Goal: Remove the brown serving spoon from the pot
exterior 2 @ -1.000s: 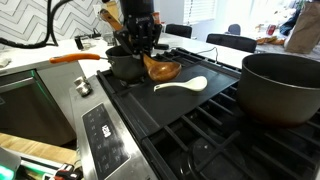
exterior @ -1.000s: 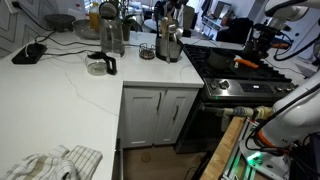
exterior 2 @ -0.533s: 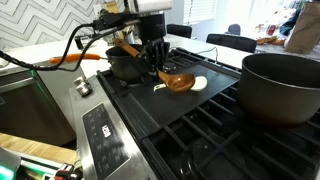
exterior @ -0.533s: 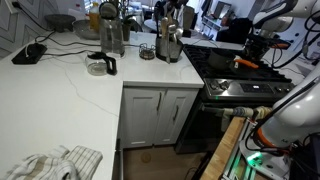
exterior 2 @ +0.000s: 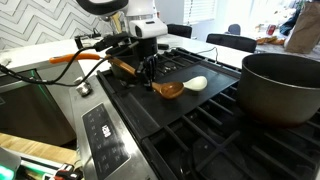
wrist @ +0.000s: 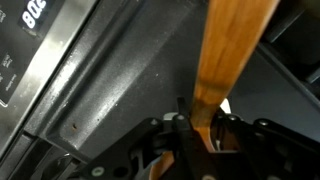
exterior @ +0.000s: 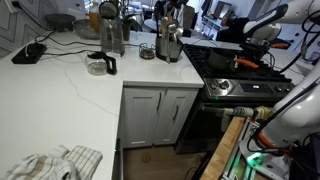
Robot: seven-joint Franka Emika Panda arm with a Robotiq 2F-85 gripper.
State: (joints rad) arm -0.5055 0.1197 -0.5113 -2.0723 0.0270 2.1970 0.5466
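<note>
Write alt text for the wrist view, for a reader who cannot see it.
The hand grips a brown serving spoon by its wooden handle, which runs up out of the picture's top edge. Below lies a dark stovetop, with a steel control panel at the left.

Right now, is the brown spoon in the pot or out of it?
Out. The brown spoon has its bowl down at the stove top beside the white spoon; the gripper clamps its handle.
</note>
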